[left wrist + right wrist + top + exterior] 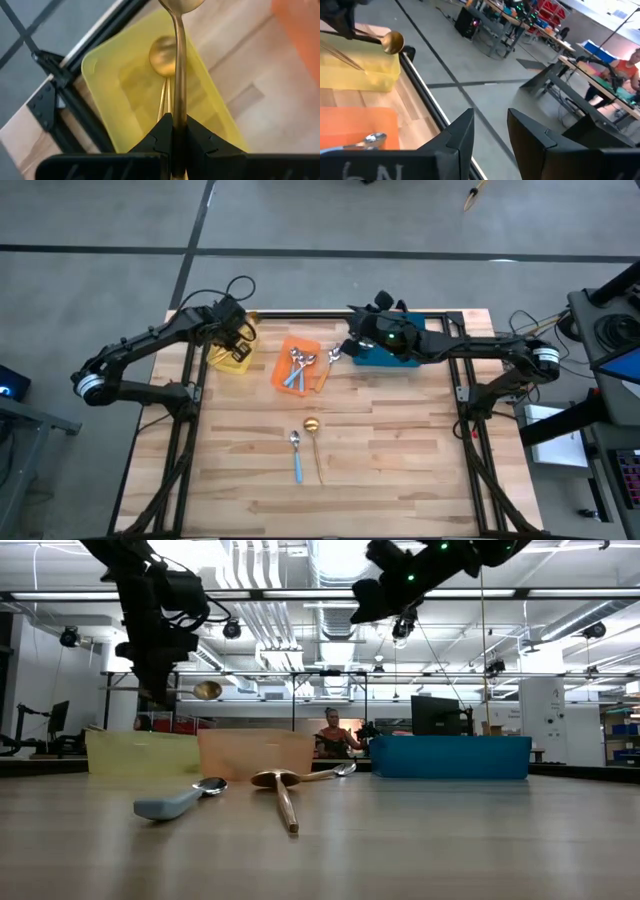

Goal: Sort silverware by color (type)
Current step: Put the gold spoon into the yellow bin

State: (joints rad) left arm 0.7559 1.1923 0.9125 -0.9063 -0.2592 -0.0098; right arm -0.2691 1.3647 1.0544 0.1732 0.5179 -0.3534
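— Over the yellow bin (232,356), what has the left gripper (176,131) got?

— A gold spoon (178,60), pinched by its thin handle, bowl pointing away from the fingers. Another gold one (164,56) lies in the bin below.

— Will it slip?

— Probably could: polished metal, light and stiff, so a narrow handle may twist between the pads. Gripping mid-handle looks sensible.

— And the middle?

— The orange bin (314,348) holds several spoons. On the bare table (400,450) nearer the front lie a blue-handled spoon (296,456) and a gold spoon (314,442), side by side, close together. Flat on wood, they look hard to get under; the handle is the likelier place to take hold.

— The right side?

— The right gripper (490,131) hangs above the blue bin (398,356), fingers apart, nothing between them.
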